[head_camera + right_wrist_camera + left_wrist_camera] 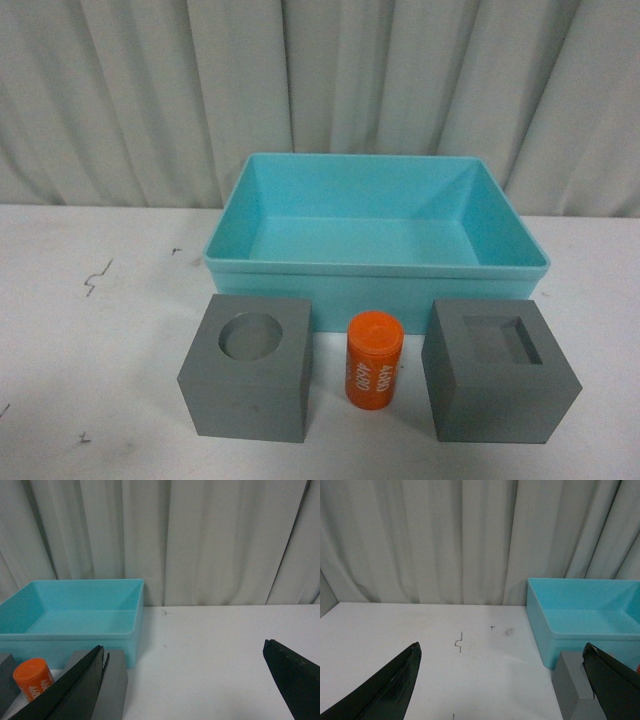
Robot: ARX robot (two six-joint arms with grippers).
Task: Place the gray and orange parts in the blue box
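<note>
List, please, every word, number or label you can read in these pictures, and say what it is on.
White lettering on the side of the orange cylinder: too blurred to read.
No text shows on the gray cube with round hole, the gray cube with square hole or the blue box.

Soft even light; faint shadows
</note>
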